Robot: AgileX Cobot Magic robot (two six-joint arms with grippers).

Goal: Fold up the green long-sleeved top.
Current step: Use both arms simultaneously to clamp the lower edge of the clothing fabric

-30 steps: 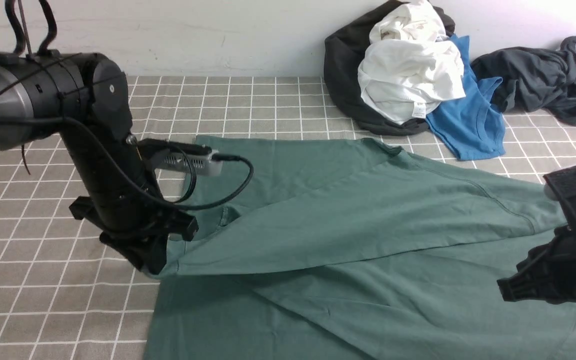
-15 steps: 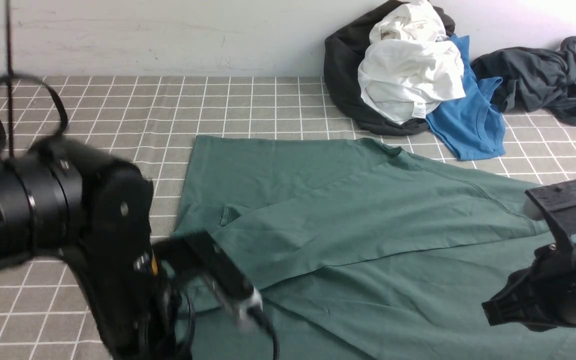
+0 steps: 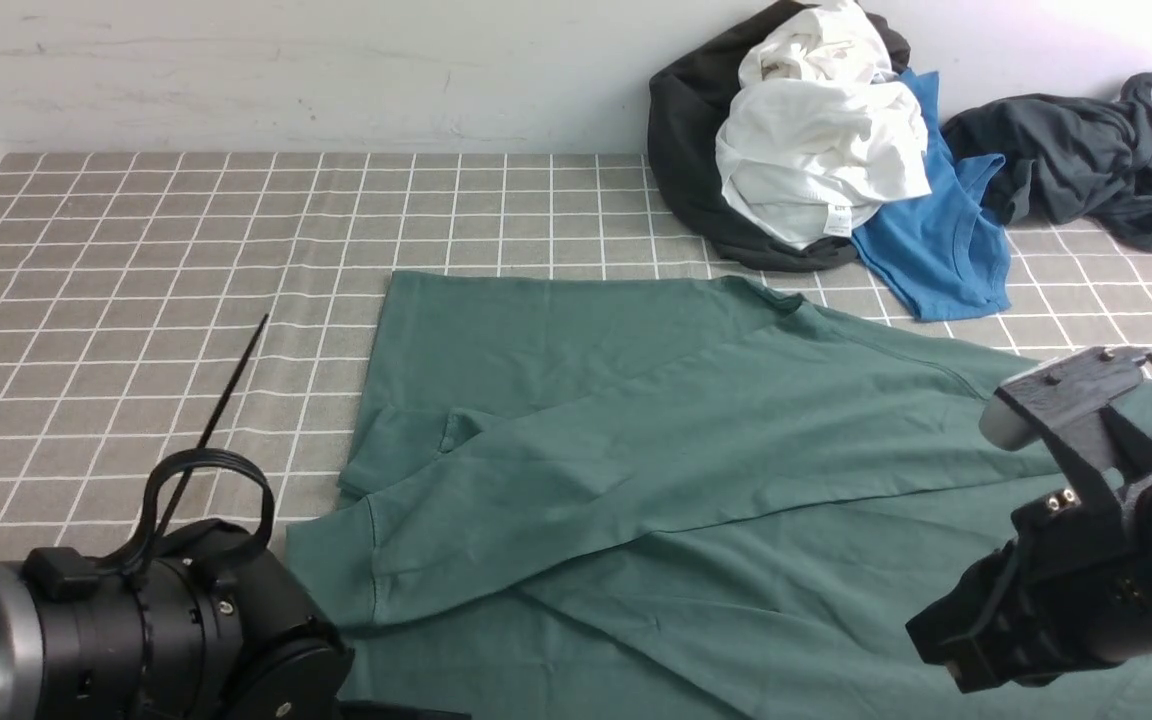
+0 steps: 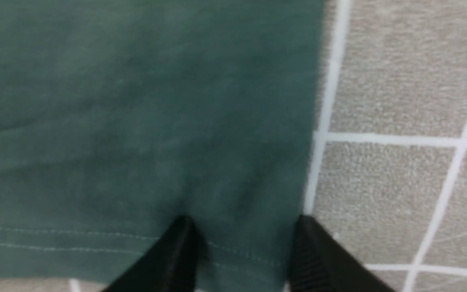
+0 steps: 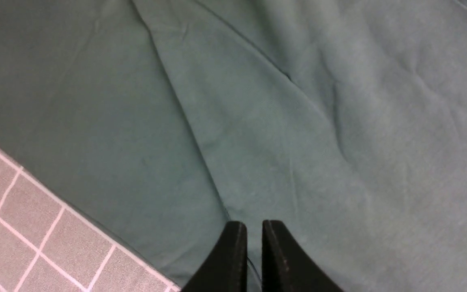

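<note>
Grey, white-lined tabletop (image 3: pixel 156 230) runs back to a pale wall (image 3: pixel 336 75), and the green long-sleeved top (image 3: pixel 576 460) lies across its middle and near part, reaching past the near edge of the front view. One sleeve is laid slantwise over the body, so the folding looks partly done, with the body yet to be doubled up. Beyond it sit the black and white clothes (image 3: pixel 821 150), the blue shirt (image 3: pixel 946 240) and a dark grey garment (image 3: pixel 1086 160), all apart from the work.

Both arms are low at the near side. The left gripper (image 4: pixel 245 241) has its fingers parted around a corner of the cloth, seemingly not pinching it; blur there makes the contact uncertain. The right gripper (image 5: pixel 254 231) is just slightly parted over the top, apparently holding nothing.

For the step in hand, probably taking up the near hem, settle the left fingers low, catch every layer at the corner, and close before lifting. The right would do well to find a matching hold, so the edge rises evenly without dragging the sleeve.

The left wrist view shows the corner and its double stitching (image 4: pixel 63 239), which the front view cuts off; only the front view shows how the sleeve lies across the body.
</note>
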